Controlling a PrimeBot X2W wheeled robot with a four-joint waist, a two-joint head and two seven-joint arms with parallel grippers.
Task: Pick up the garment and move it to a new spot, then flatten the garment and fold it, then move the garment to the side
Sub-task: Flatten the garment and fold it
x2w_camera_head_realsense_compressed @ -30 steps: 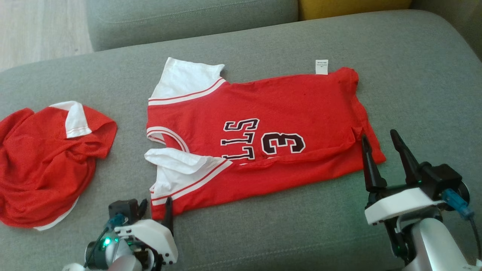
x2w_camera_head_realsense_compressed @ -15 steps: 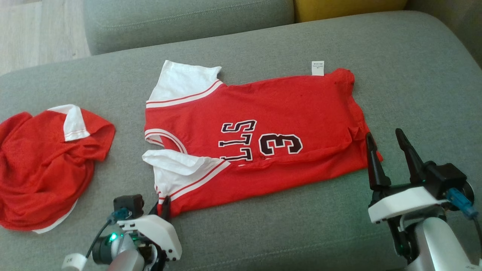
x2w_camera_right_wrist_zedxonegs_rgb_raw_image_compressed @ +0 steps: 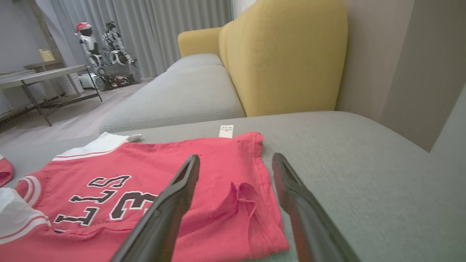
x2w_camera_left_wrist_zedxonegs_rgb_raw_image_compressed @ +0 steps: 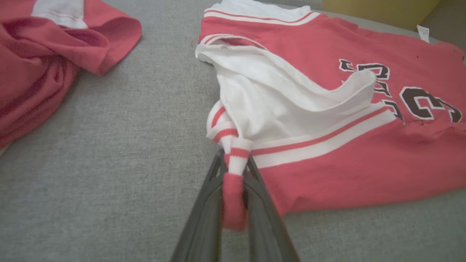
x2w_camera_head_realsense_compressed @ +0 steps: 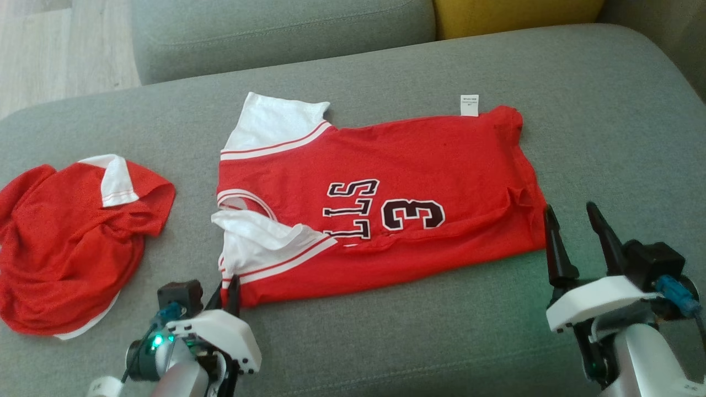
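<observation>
Red basketball jersey w/ white sleeves (x2w_camera_head_realsense_compressed: 419, 160) lies flat on the grey fabric sofa seat (x2w_camera_head_realsense_compressed: 386, 342), long axis left–right, collar end toward robot's left, hem right. Left gripper (x2w_camera_head_realsense_compressed: 228, 285) is pinched on the near sleeve cuff (x2w_camera_left_wrist_zedxonegs_rgb_raw_image_compressed: 233, 153) (striped trim bunched in its grip); right gripper (x2w_camera_head_realsense_compressed: 571, 212), spread wide, sits just beside the near hem corner (x2w_camera_head_realsense_compressed: 529, 237).

Bright, diffuse light fills all views, leaving only faint shadow under the edges of the red jersey (x2w_camera_head_realsense_compressed: 419, 165); wrist views stretch toward their borders, and the left gripper (x2w_camera_left_wrist_zedxonegs_rgb_raw_image_compressed: 235, 160) near the lens renders soft.
</observation>
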